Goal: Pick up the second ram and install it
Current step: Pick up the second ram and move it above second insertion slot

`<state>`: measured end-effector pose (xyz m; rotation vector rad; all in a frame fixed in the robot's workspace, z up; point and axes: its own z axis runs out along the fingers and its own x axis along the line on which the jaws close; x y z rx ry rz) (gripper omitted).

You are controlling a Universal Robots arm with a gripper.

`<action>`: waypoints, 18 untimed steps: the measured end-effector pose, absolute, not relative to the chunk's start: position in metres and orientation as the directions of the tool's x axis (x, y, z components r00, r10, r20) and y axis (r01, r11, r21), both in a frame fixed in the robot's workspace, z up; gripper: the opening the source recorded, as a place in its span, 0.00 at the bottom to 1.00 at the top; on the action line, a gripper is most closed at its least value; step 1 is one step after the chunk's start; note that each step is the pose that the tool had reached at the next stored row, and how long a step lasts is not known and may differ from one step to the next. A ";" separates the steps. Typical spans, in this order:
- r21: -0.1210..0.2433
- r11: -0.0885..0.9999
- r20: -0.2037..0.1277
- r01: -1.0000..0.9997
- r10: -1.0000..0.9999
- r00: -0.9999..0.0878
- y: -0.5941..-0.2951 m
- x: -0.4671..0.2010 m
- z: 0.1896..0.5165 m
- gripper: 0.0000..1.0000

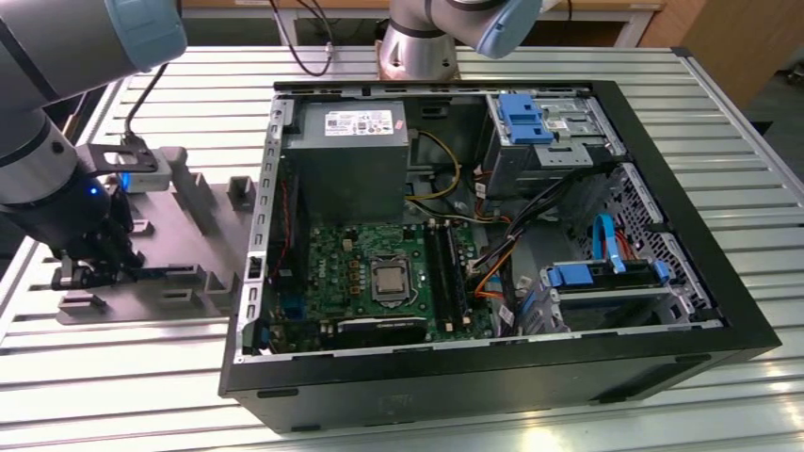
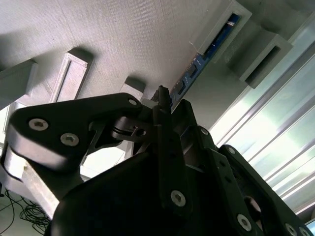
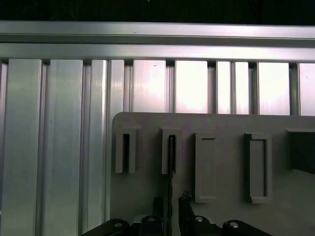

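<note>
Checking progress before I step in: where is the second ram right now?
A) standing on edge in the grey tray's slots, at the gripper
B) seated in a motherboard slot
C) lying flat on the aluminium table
A: in the second wrist view the second ram stands in the grey tray slots, with the gripper straddling its near end.

surface: ribbed aluminium table [image 1: 415,428] | behind: wooden furniture [image 1: 741,38] | light: bright, glossy reflections

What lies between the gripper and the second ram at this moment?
Nothing: in the second wrist view the gripper sits on the second ram, its edge running between the fingers. The ram stands in the grey tray.
</note>
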<state>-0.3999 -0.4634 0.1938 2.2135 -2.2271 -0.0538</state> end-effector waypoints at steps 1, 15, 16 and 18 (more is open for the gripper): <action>0.025 0.006 -0.023 -1.000 -1.000 -0.006 -0.463 -0.400 0.194 0.26; 0.025 0.006 -0.023 -1.000 -1.000 -0.006 -0.463 -0.400 0.194 0.14; 0.025 0.006 -0.023 -1.000 -1.000 -0.006 -0.463 -0.400 0.194 0.14; 0.025 0.006 -0.023 -1.000 -1.000 -0.006 -0.463 -0.400 0.194 0.14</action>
